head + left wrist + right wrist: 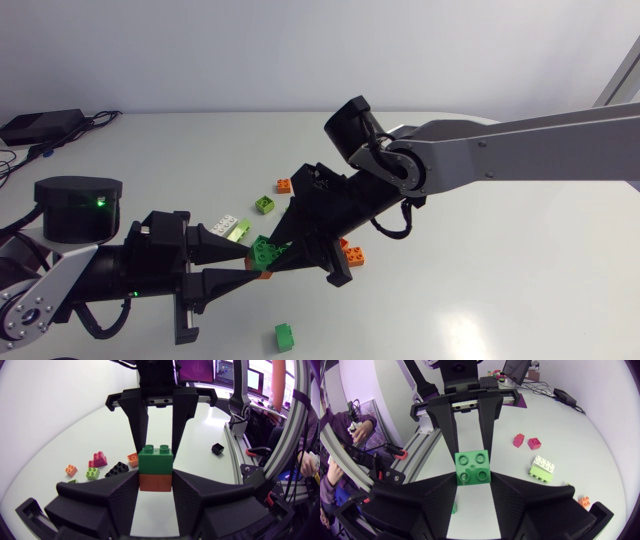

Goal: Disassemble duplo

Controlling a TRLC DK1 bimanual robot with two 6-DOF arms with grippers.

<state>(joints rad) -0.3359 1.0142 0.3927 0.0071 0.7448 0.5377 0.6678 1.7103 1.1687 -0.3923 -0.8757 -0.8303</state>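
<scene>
Seen from above, the two arms meet over the middle of the table (520, 290). The left gripper (256, 264) comes in from the left and the right gripper (274, 250) slants down from the right, and their tips meet on a small stack, a green brick (264, 250) on an orange brick (264, 274). Loose bits lie round about: an orange piece (284, 185) and a lime piece (264, 205) farther back, a white-and-lime piece (229, 226) beside the left fingers, a second orange piece (353, 256) by the right gripper, and a green piece (284, 337) towards the front. In the left wrist view, the left fingers are clamped on the orange brick from both sides. The right gripper's fingers come in from ahead and pinch the green brick sitting on it. The two bricks are joined and held off the table. Pink bricks (98, 459) and a black brick (117, 468) lie off to one side. In the right wrist view, the right fingers squeeze the green brick, its studs facing the camera. The left fingers reach in from ahead, and the orange brick is hidden behind the green.
</scene>
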